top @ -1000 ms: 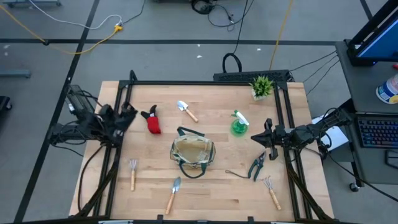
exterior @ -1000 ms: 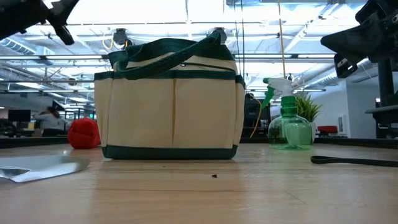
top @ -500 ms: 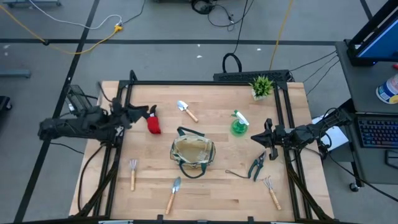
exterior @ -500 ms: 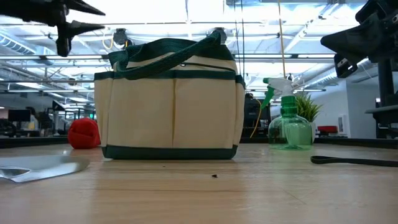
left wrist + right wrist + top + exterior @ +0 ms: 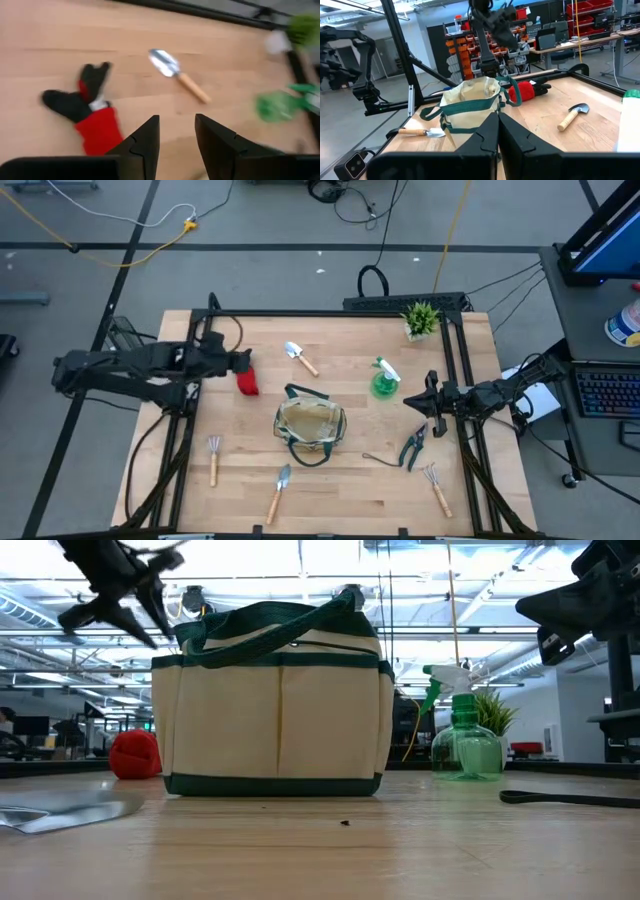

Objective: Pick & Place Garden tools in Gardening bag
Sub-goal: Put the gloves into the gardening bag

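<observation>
Your left gripper [image 5: 238, 360] hangs above the far left part of the light wooden table [image 5: 350, 490], just over the black end of the red-and-black glove-like item [image 5: 245, 376], which lies flat on the wood; its two dark fingers [image 5: 145, 142] stand slightly parted with bare table showing between them, grasping nothing. You can see that item in the left wrist view as a red cuff with black finger shapes [image 5: 87, 117].

Your right gripper [image 5: 432, 402] waits at the right edge of the table, its fingers [image 5: 487, 135] pressed together and empty.

The beige-tan fabric tote with dark green trim and loop handles [image 5: 310, 425] stands upright in the middle of the table, mouth open upward, its front divided into pockets [image 5: 275, 715].

Around it you have:
- a wooden-handled metal trowel [image 5: 300, 357] beyond it
- a green spray bottle with white nozzle [image 5: 384, 380] to its far right
- teal-handled pruning shears [image 5: 413, 446] to its right
- a wooden-handled fork-rake [image 5: 436, 487] at the near right
- a second wooden-handled trowel [image 5: 279, 490] on the near side
- another small wooden-handled rake [image 5: 213, 458] at the near left

A small potted green plant [image 5: 421, 319] sits at the far right corner
</observation>
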`<state>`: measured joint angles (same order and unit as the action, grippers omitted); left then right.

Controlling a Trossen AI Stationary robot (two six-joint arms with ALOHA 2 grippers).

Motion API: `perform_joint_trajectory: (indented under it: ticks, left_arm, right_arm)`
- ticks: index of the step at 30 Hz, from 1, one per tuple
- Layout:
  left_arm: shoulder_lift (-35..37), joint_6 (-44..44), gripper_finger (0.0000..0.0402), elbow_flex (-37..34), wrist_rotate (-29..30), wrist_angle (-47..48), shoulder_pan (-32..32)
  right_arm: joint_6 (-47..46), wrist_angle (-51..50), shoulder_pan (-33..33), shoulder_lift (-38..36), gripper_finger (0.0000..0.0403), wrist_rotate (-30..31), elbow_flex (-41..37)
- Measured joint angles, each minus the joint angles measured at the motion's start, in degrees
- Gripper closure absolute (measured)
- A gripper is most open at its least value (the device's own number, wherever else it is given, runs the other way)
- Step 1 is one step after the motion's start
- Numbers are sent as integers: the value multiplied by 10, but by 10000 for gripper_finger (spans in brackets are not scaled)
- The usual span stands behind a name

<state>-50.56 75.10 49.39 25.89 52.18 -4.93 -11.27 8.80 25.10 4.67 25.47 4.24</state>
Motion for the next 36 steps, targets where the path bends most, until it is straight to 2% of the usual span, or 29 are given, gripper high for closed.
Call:
perform_joint_trajectory:
  ticks: [2,7,19,25,29,36]
  left_arm:
    - [-15,18,273,0,-6,13,-14]
    - [-28,-31,273,0,-9,8,-34]
    - [-34,22,273,0,-27,19,-42]
    - [-50,21,268,0,-65,21,-42]
    - [-77,18,227,0,-77,23,-42]
    - [-131,33,95,0,-78,50,-42]
  right_arm:
    - [0,0,0,0,403,0,0]
    - [0,0,0,0,403,0,0]
    - [0,0,0,0,403,0,0]
    - [0,-1,0,0,403,0,0]
    - [0,-1,0,0,403,0,0]
    - [0,-1,0,0,403,0,0]
